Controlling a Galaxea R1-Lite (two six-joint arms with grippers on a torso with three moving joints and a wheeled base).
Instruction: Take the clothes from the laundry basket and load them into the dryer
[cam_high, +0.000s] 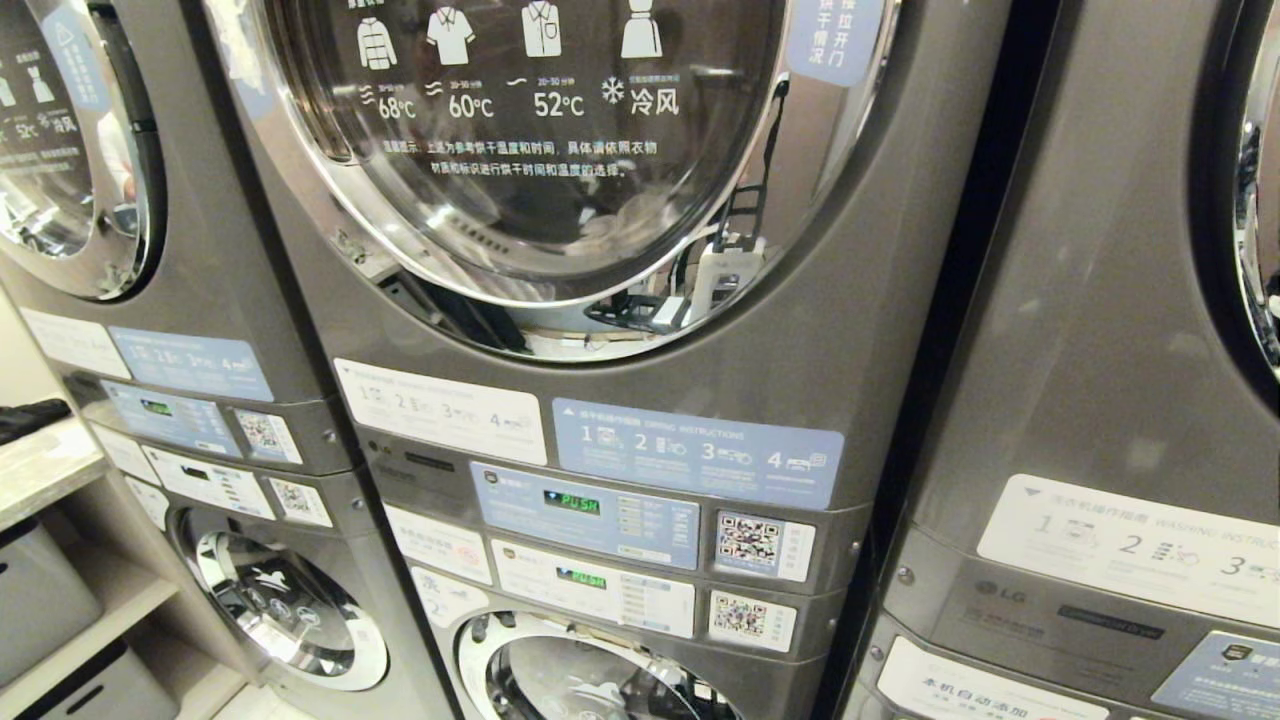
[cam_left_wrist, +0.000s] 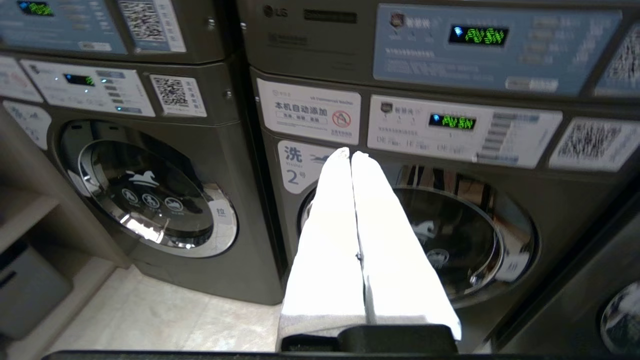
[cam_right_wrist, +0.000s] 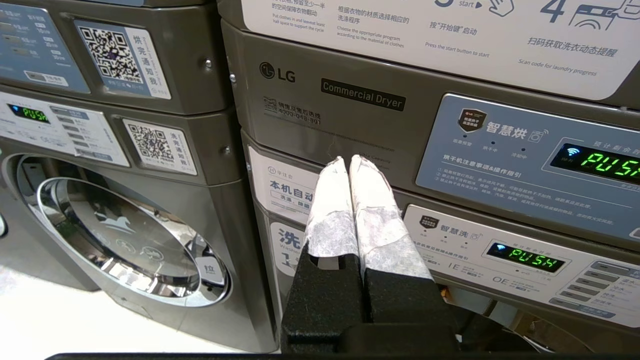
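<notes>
Fingertips (cam_right_wrist: 345, 172) pressed together just before dryer panel (cam_right_wrist: 350, 115)

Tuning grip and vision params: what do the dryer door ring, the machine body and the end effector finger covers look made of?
Dryer door ring: looks like chromed or polished metal, or plated plastic; mirror reflections show.
Machine body: grey panel with satin sheen, probably painted metal; soft highlights only.
Left end effector and right end effector finger covers: white wrap, fabric or tape by its matte, fibrous, wrinkled look; black base looks like plastic.
</notes>
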